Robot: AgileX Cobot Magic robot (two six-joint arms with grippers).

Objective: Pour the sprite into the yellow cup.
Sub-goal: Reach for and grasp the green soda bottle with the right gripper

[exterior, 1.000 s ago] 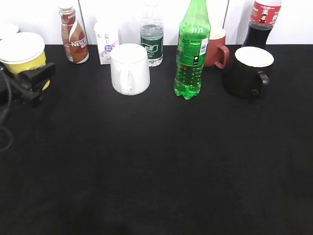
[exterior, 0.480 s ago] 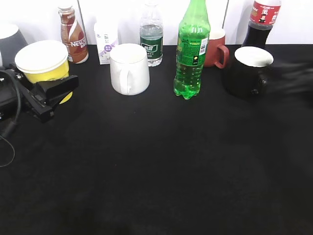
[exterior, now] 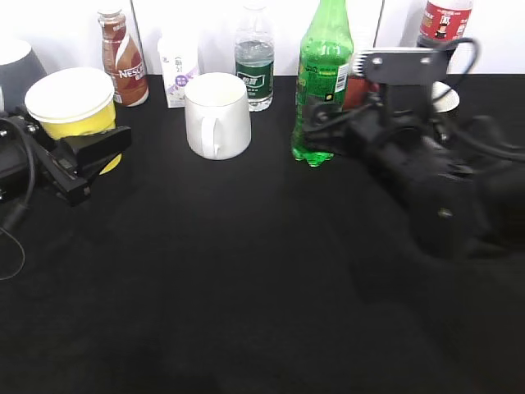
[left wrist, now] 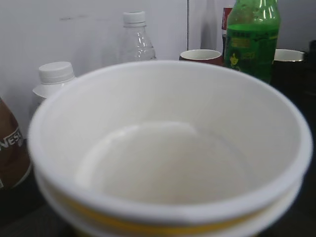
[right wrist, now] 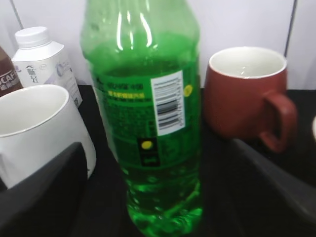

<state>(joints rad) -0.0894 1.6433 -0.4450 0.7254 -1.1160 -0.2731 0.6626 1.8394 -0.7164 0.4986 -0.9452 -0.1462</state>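
Observation:
The sprite (exterior: 322,74), a tall green bottle, stands upright at the back centre of the black table. My right gripper (exterior: 330,138) is open just in front of it, its fingers not yet round it, as the right wrist view shows (right wrist: 158,197). My left gripper (exterior: 92,154) is shut on the yellow cup (exterior: 72,105) and holds it upright at the left. The cup (left wrist: 168,163) fills the left wrist view and is empty. The sprite (left wrist: 251,39) shows behind it.
A white mug (exterior: 218,115) stands left of the sprite, a red mug (right wrist: 247,94) right behind it. Along the back wall stand a Nescafe bottle (exterior: 123,57), a small carton (exterior: 178,70), a clear water bottle (exterior: 254,61) and a cola bottle (exterior: 443,20).
My right arm has come in from the right and is bringing its open fingers up to the sprite. My left gripper moved right with the yellow cup, then held still.

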